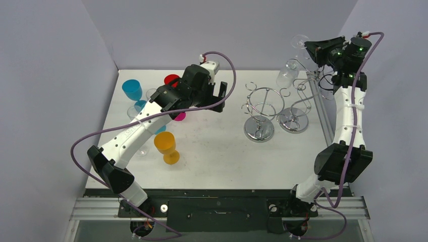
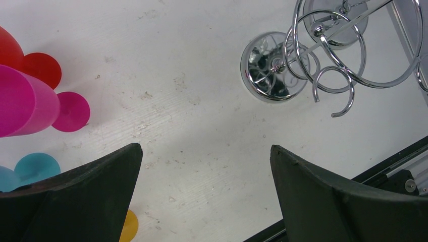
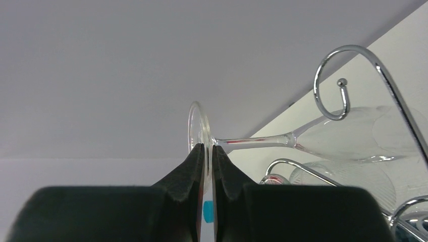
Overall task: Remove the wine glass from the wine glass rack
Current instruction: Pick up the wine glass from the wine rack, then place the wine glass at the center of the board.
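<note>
My right gripper (image 1: pixel 309 49) is raised at the back right, shut on the round foot (image 3: pixel 194 126) of a clear wine glass (image 1: pixel 286 73). The glass hangs upside down in the air, stem (image 3: pixel 257 141) nearly upright and bowl (image 3: pixel 353 132) pointing down by the chrome wine glass rack (image 1: pixel 294 115). The bowl is right by a curled hook of the rack (image 3: pixel 323 65). I cannot tell whether they touch. A second clear glass (image 3: pixel 348 176) shows lower by the rack wires. My left gripper (image 1: pixel 219 98) is open and empty above the table's middle (image 2: pixel 204 151).
A second chrome rack (image 1: pixel 259 108) stands left of the first and also shows in the left wrist view (image 2: pixel 275 68). Coloured goblets stand at the left: blue (image 1: pixel 132 89), red (image 1: pixel 171 79), pink (image 2: pixel 25 106) and orange (image 1: pixel 166 146). Walls close in at the back and sides.
</note>
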`<state>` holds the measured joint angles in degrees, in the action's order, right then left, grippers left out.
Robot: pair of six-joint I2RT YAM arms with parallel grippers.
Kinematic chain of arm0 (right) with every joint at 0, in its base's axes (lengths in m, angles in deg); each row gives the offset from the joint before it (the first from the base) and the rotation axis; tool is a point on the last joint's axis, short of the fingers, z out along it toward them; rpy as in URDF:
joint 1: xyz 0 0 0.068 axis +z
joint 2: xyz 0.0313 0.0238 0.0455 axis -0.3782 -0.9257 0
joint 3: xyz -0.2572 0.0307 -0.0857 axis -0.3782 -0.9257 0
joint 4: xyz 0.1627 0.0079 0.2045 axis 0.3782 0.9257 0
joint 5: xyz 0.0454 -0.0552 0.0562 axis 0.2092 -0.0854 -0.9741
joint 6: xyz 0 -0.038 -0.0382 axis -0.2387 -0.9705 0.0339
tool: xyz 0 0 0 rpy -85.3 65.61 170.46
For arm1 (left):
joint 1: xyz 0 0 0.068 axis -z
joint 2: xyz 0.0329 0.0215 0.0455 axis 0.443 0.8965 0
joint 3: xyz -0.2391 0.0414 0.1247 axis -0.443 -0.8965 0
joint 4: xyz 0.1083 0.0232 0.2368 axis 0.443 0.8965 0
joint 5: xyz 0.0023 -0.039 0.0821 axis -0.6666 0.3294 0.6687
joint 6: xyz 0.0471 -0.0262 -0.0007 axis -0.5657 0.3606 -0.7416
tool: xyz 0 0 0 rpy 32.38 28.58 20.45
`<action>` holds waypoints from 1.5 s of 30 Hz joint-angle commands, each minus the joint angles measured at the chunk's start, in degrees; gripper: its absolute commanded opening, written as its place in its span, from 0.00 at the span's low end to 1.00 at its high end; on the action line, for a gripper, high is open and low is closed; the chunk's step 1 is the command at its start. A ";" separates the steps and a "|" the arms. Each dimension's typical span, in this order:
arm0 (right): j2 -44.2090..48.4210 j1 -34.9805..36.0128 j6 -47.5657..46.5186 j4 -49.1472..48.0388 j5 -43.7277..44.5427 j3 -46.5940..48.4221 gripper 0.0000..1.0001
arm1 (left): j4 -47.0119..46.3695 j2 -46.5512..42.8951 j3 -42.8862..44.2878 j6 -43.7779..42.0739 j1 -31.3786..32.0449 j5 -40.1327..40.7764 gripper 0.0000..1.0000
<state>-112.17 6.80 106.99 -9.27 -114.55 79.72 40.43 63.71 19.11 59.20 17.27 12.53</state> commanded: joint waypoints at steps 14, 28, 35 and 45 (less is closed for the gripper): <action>-5.47 5.54 4.48 -11.38 2.75 8.85 0.00 | -1.58 -2.78 2.03 0.32 -1.82 0.04 0.96; -8.07 10.75 13.52 -22.73 4.70 12.76 0.00 | -7.06 -4.23 1.81 3.53 -10.16 -9.19 0.96; -2.73 14.87 20.13 -24.19 7.90 9.25 0.00 | -19.43 -6.68 -3.54 10.57 -17.72 -24.00 0.96; 6.88 24.70 33.51 -35.54 13.90 -6.04 0.00 | -56.09 -7.40 -17.22 30.22 -25.83 -39.05 0.96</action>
<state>-110.84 28.68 132.83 -33.53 -104.52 76.92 4.69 56.73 4.55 79.64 -6.94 -18.73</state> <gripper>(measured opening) 0.040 0.964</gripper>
